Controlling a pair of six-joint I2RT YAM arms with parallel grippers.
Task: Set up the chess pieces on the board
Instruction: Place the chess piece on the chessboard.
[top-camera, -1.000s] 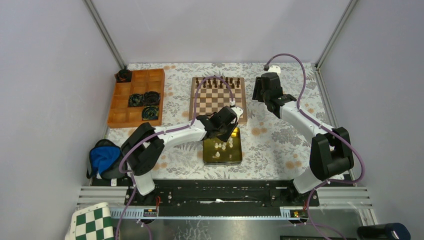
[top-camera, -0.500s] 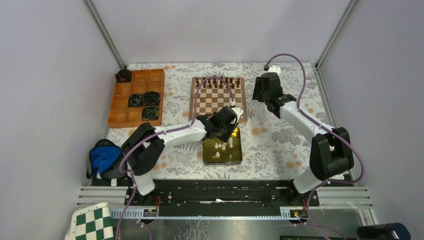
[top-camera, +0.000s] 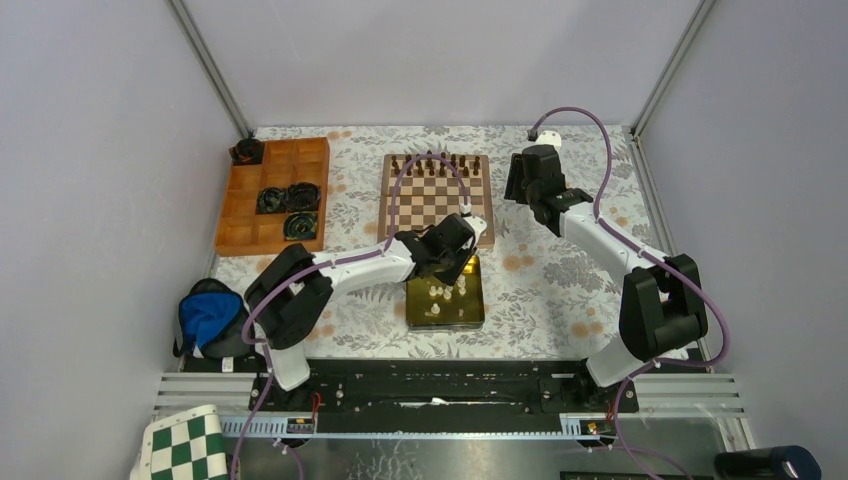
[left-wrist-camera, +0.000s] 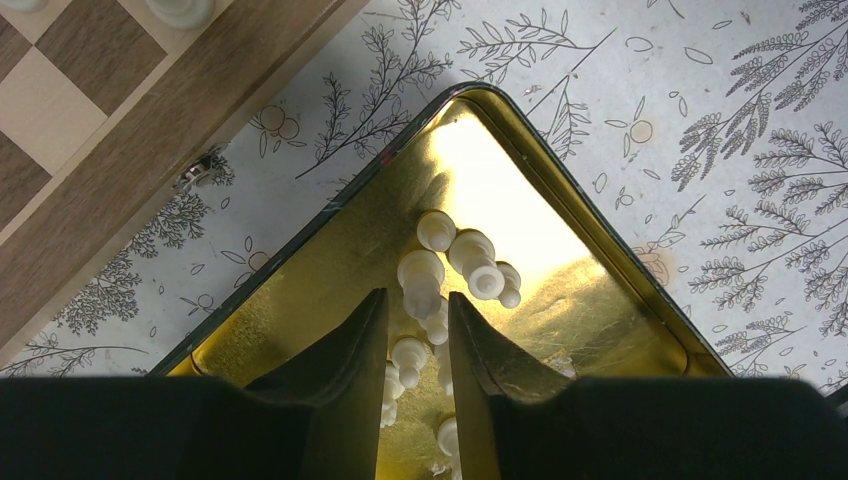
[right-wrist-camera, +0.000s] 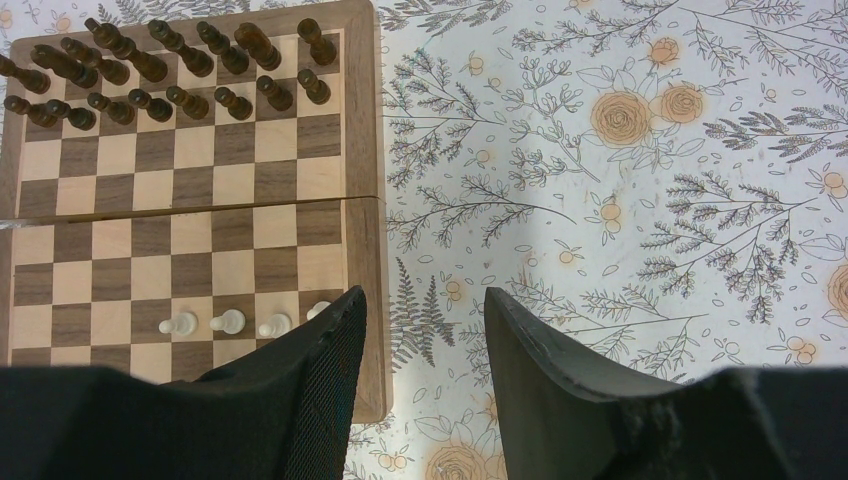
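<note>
The board (top-camera: 435, 195) lies at the table's centre back, with dark brown pieces (top-camera: 435, 163) along its far rows. Several cream-white chess pieces (left-wrist-camera: 460, 255) lie in a gold tin (left-wrist-camera: 600, 190) just in front of the board (left-wrist-camera: 90, 120). My left gripper (left-wrist-camera: 418, 300) is low over the tin, narrowly open, with white pieces lying between its fingers. In the right wrist view a few white pawns (right-wrist-camera: 228, 322) stand on the board (right-wrist-camera: 200, 200) near its front edge. My right gripper (right-wrist-camera: 425, 300) is open and empty, above the table to the right of the board.
An orange compartment tray (top-camera: 250, 215) with dark objects stands at the back left. A blue cloth (top-camera: 205, 315) lies by the left arm's base. A green-and-white checkered mat (top-camera: 185, 445) lies in front of the rail. The tin (top-camera: 470, 318) sits between the board and the arm bases.
The left arm has shifted very slightly over the tin. The right arm has not moved.
</note>
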